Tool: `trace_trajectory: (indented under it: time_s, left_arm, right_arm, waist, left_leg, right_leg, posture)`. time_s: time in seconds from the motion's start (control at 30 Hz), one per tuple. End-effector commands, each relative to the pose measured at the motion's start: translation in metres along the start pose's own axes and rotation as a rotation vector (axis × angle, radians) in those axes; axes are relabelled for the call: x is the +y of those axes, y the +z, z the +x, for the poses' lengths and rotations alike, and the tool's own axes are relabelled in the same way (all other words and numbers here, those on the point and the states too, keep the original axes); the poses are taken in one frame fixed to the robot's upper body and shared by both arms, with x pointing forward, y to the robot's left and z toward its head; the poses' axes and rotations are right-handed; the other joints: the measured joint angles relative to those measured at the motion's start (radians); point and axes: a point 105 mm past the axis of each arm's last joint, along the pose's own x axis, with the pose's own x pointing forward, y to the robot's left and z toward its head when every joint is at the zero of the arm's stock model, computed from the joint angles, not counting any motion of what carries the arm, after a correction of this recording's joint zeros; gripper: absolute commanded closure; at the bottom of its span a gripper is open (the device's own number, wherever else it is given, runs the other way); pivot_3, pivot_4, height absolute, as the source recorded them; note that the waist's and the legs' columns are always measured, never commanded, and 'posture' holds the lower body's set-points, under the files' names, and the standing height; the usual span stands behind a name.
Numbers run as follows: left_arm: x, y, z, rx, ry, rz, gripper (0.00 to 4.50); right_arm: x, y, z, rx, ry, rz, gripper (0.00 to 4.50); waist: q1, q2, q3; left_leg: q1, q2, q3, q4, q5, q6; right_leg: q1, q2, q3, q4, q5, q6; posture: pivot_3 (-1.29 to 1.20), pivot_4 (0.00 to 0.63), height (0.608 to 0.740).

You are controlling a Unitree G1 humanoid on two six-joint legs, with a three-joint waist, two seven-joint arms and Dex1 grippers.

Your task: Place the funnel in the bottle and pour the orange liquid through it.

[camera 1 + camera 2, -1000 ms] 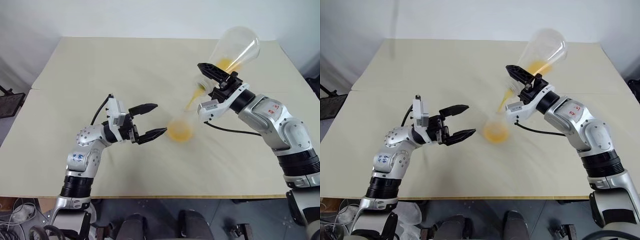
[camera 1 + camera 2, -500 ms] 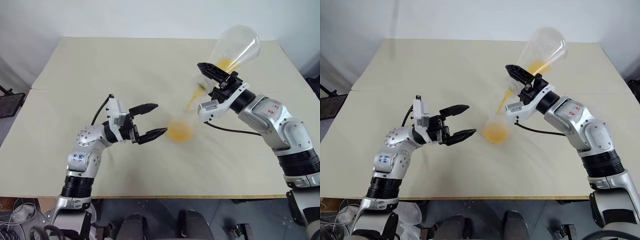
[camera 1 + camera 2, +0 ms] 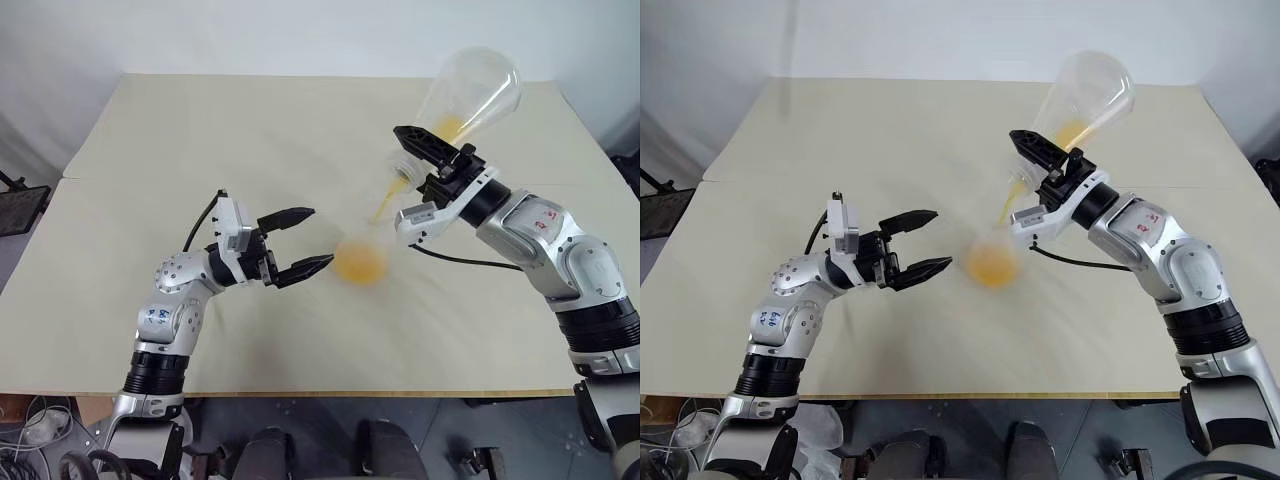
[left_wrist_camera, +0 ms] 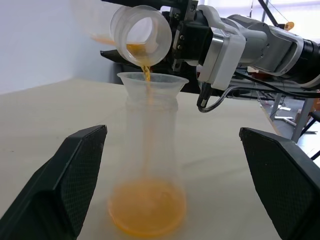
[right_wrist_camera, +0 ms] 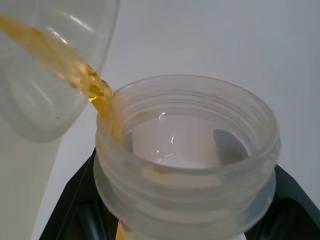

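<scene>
Pouring is under way: the right pincer, clamped on the tilted flask, sends the orange liquid through the funnel into the bottle mid-tabletop. The left pincer waits beside it, fingers apart. Next, I judge: hold the tilt steady, then right the flask.

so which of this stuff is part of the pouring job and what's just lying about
In the job: funnel in the bottle; orange liquid; tipped flask held by the right tool; open left tool.
Lying about: nothing on the table.
</scene>
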Motion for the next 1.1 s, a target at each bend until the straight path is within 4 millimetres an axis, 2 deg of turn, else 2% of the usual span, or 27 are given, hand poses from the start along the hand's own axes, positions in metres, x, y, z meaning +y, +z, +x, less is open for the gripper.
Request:
trace_trajectory:
  time_s: [0.03, 1.1]
  left_arm:
    - [-0.0013, 0.0101, 0.0041, -0.026, -0.013, 0.043, 0.0]
    - [-0.0028, 0.0084, 0.0074, -0.042, -0.006, 0.037, 0.0]
  right_arm:
    - [-0.0176, -0.0039, -0.0006, -0.001, -0.055, -0.043, 2.02]
    - [-0.0265, -0.0033, 0.0004, -0.017, -0.084, -0.124, 2.02]
  waist:
    - [0.0, 0.0, 0.0]
    - [0.0, 0.0, 0.0]
  left_leg:
    - [0.0, 0.0, 0.0, 0.0, 0.0, 0.0]
    - [0.0, 0.0, 0.0, 0.0, 0.0, 0.0]
  right_leg:
    - [0.0, 0.0, 0.0, 0.0, 0.0, 0.0]
    - [0.0, 0.0, 0.0, 0.0, 0.0, 0.0]
  posture:
    - [0.0, 0.15, 0.74]
    - [0.0, 0.15, 0.74]
